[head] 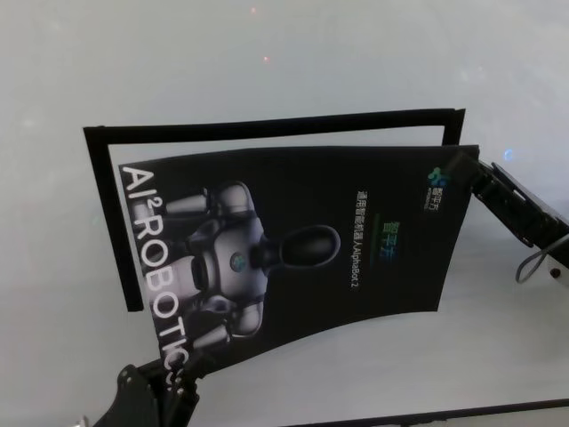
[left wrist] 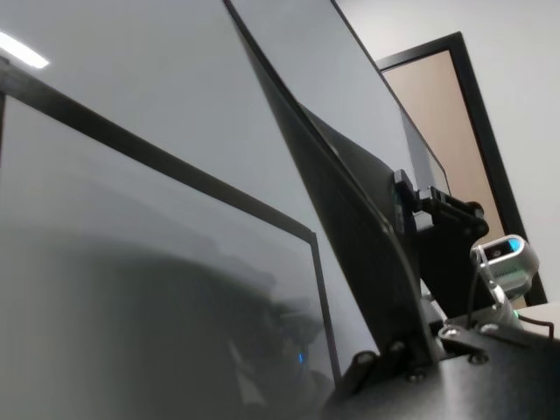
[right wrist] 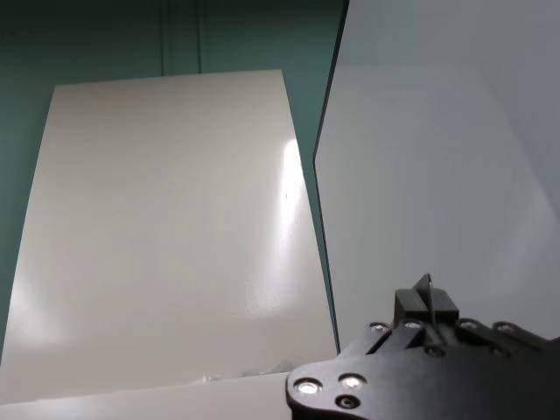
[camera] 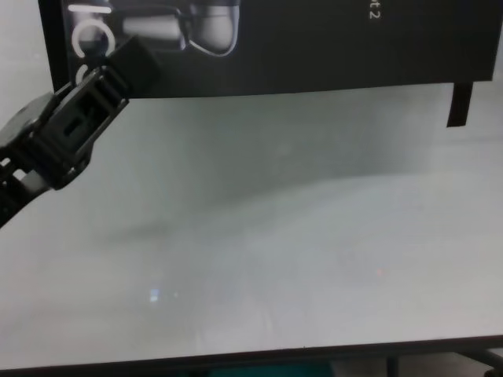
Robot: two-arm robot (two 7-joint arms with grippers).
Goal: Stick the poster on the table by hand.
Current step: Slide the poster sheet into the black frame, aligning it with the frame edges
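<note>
Counter (head: 284, 62): wide white glossy top that carries everything here; it spreads well beyond the poster on all sides, and its thin dark near edge shows in the chest view.
Poster (head: 293, 249): large glossy black sheet with the grey-white robot picture and white lettering, held above the counter and not yet lying flat. It bows between its two held corners, sagging through the middle.
Frame of strips (head: 267, 124): narrow black strips on the counter, behind and to the left of the poster, marking an outline of much the same shape. As I judge it, this is where the poster should land; the poster now sits offset toward the right and near side of that outline.
Left hand (head: 173, 378): at the poster's near left corner, closed on the edge by the "ROBOTICS" lettering; the chest view shows its blocky fingers pinching the sheet there.
Right hand (head: 476, 173): at the poster's far right corner, beside the small logo, and it appears to be clamped on that edge, since the corner stays lifted there.
Step in hand: lowering and aligning, I think, with pressing down yet to come.
How to do it well: move both hands together toward the strips so the poster does not skew. Pull the two corners gently apart to take out the bow. Set one edge down along a strip first, then lay the rest across so no air is trapped.
Risk: a glossy sheet creases readily if one hand leads or drops early.
</note>
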